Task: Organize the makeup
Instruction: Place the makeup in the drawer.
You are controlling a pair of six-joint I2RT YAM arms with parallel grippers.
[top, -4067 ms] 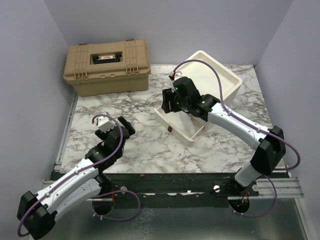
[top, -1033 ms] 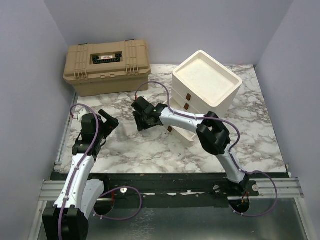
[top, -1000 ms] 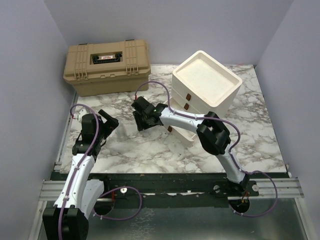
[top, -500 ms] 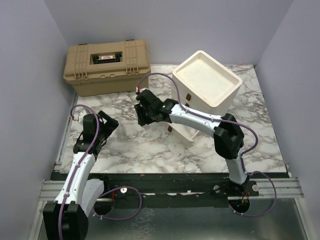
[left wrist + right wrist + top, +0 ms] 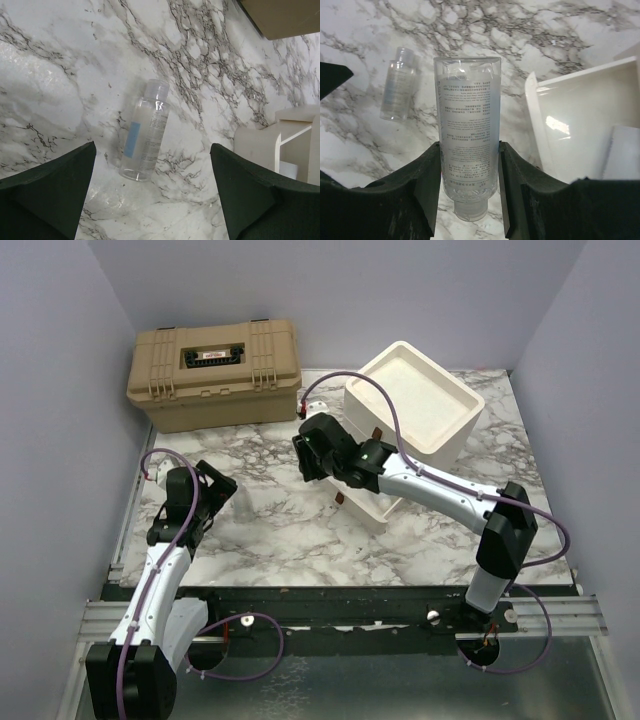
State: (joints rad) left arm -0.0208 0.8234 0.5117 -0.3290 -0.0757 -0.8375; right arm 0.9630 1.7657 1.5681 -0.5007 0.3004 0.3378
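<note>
The marble table is taken up at the back by a tan toolbox, lid down, and beside it by a cream drawer unit. The unit's lowest drawer is pulled out toward the arms. A flat whitish item is seen inside it, though what it is cannot be told.

The right gripper is held in the air just left of the drawer unit. Its jaws are partly closed on a clear printed tube, which is clamped near its cap end with the flat base pointing away from the wrist. The left gripper is spread wide and holds nothing. It hangs above a small clear bottle with a pale blue label, which lies on its side on the bare marble, well apart from the drawer.

The step in hand appears to be stowing the tube in the drawer. It is best done by carrying the tube across until it is fully inside the drawer walls (the near wall is the likeliest snag). The tube's length should be turned along the drawer's. The tube should then be lowered close to the floor, beside the whitish item, before the jaws are eased apart, so that no bounce or roll is caused.
</note>
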